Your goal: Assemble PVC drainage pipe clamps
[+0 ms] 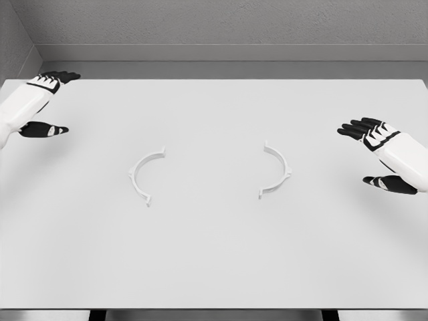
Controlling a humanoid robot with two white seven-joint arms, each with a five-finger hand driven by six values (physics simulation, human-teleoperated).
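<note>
Two white half-ring clamp pieces lie flat on the white table (214,254). The left half (140,175) curves open toward the right; the right half (279,170) curves open toward the left, with a wide gap between them. My left hand (48,100) hovers at the far left, well away from the left half, with black fingers spread and nothing held. Over at the right edge my right hand (374,150) is also open and empty, to the right of the right half.
The table's back edge is separated from a grey wall by a strip of floor. Its front edge runs along the bottom of the view, with dark legs below.
</note>
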